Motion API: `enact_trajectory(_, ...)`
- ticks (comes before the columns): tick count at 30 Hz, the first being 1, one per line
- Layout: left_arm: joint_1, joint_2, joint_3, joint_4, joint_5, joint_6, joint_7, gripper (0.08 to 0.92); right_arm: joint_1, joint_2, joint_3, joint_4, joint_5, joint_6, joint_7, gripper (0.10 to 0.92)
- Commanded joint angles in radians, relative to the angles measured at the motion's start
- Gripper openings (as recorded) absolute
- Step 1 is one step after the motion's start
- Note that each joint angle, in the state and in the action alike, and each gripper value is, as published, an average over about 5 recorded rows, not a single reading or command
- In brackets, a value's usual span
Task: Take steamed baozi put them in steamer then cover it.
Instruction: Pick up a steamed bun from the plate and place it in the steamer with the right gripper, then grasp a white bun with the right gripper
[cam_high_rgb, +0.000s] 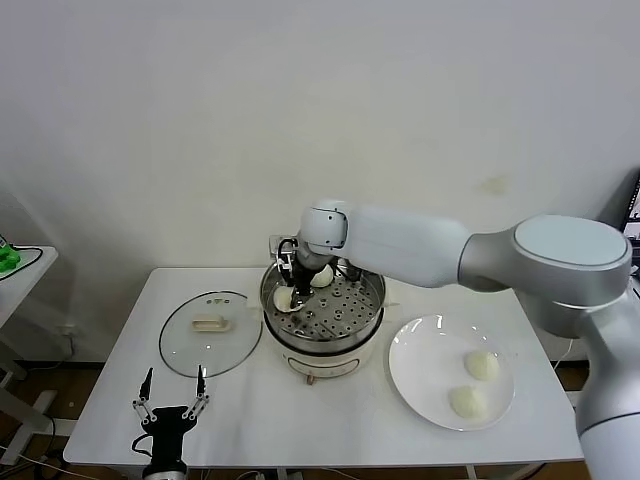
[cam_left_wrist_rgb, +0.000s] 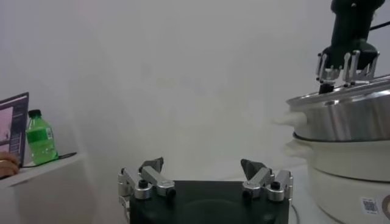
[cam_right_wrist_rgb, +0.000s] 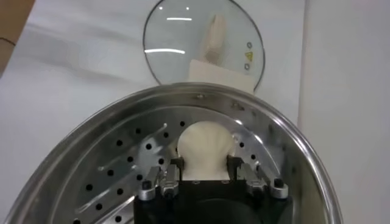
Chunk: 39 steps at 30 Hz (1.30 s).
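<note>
Cream baozi (cam_right_wrist_rgb: 205, 146) between right tool (cam_right_wrist_rgb: 206, 163) fingers, inside steamer (cam_right_wrist_rgb: 109, 152)

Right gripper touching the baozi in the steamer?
Touching. Right wrist view: right gripper has a finger against each side of the baozi on the steamer tray.

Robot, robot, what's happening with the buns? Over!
Right gripper in steamer, around a baozi. Left gripper open, parked. Two buns on plate. Cover off.
</note>
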Motion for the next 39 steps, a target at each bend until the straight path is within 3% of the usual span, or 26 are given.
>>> enact_trajectory(1, 0.0, 0.0, 0.0, 0.001, 0.0, 0.001, 0.0, 0.823, 0.011, -0.021, -0.003, 0.017, -0.014, -0.006, -0.007, 0.599)
enact_trajectory(7, 0.0, -0.002, 0.005, 0.002, 0.002, 0.001, 0.001, 0.823, 0.079, -0.1, -0.01, 0.137, 0.01, -0.019, 0.005, 0.766)
enact_trajectory(10, -0.001, -0.005, 0.011, 0.0, 0.005, 0.003, 0.001, 0.823, 0.123, -0.156, -0.01, 0.198, 0.019, -0.022, 0.01, 0.812)
enact_trajectory(16, 0.002, 0.0, 0.018, -0.003, 0.012, 0.006, 0.001, 0.823, 0.256, -0.331, -0.013, 0.304, 0.009, 0.006, -0.015, 0.822)
enact_trajectory(28, 0.023, 0.018, 0.019, -0.027, 0.002, 0.014, 0.004, 0.823, 0.438, -0.749, -0.163, 0.479, -0.354, 0.308, -0.289, 0.823)
enact_trajectory(39, 0.035, 0.009, 0.027, -0.023, 0.018, 0.009, 0.004, 0.823, 0.139, -1.06, -0.026, 0.693, -0.495, 0.293, -0.3, 0.823)
